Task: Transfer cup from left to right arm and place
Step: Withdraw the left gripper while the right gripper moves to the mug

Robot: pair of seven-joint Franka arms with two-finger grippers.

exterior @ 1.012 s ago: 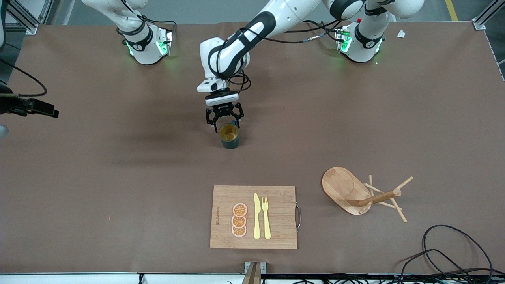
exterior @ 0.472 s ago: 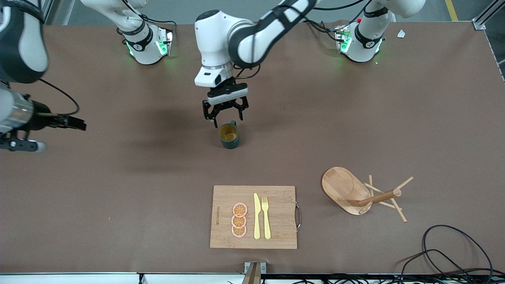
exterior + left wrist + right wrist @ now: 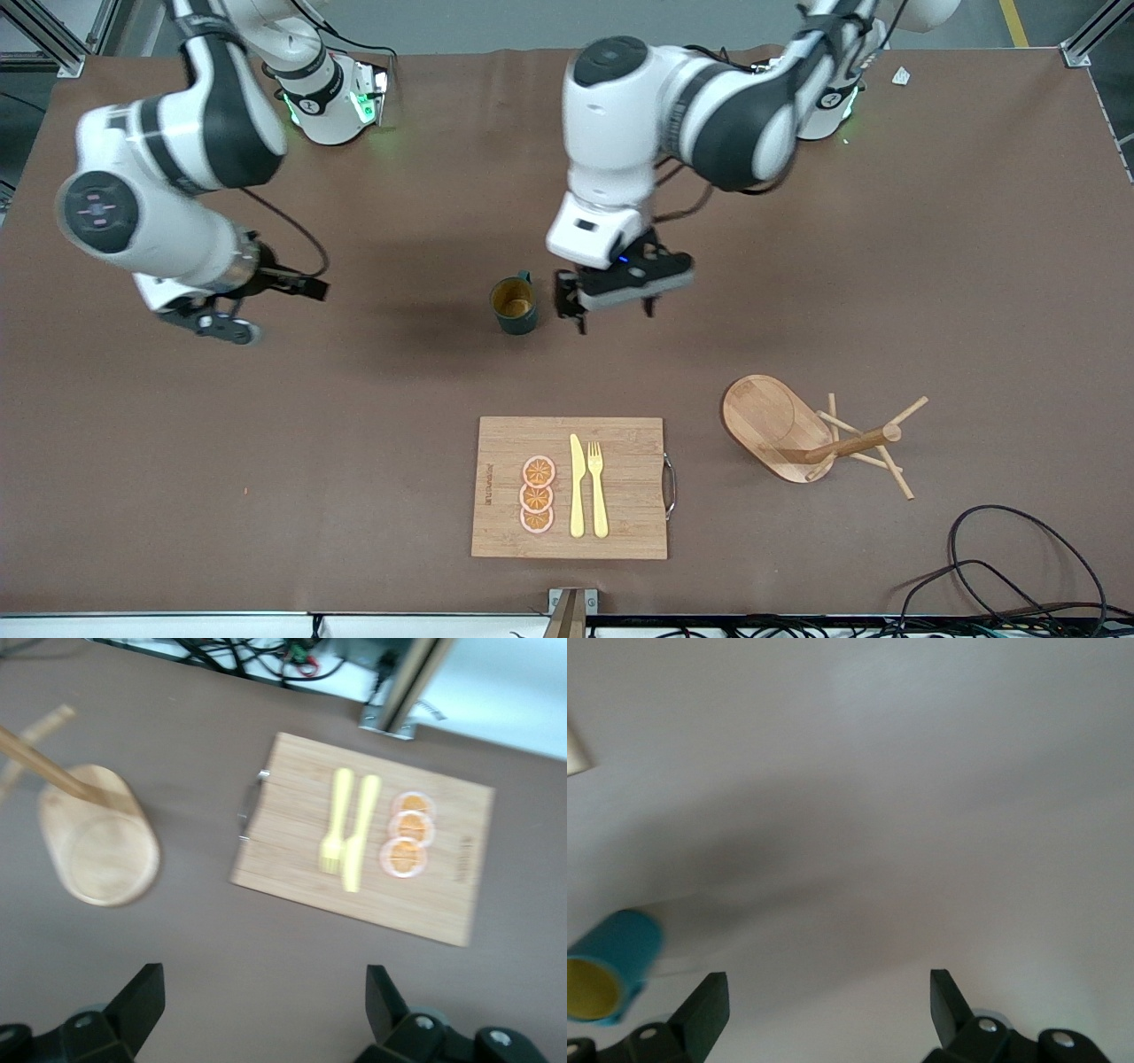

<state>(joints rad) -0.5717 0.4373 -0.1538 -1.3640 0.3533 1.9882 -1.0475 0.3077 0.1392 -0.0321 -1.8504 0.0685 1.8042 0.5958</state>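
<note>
Now, cup: upright on the counter, mid-counter, handle toward the robots' bases, nothing gripping it.
Left pincer: high above the counter, well away from the cup on the left arm's side, fingers spread wide, empty.
Right pincer: over bare counter toward the right arm's end, well apart from the cup, fingers spread, empty.
Board: nearer the camera than the cup; carries three orange slices, a yellow knife and fork.
Wooden rack: tipped over, toward the left arm's end.
</note>
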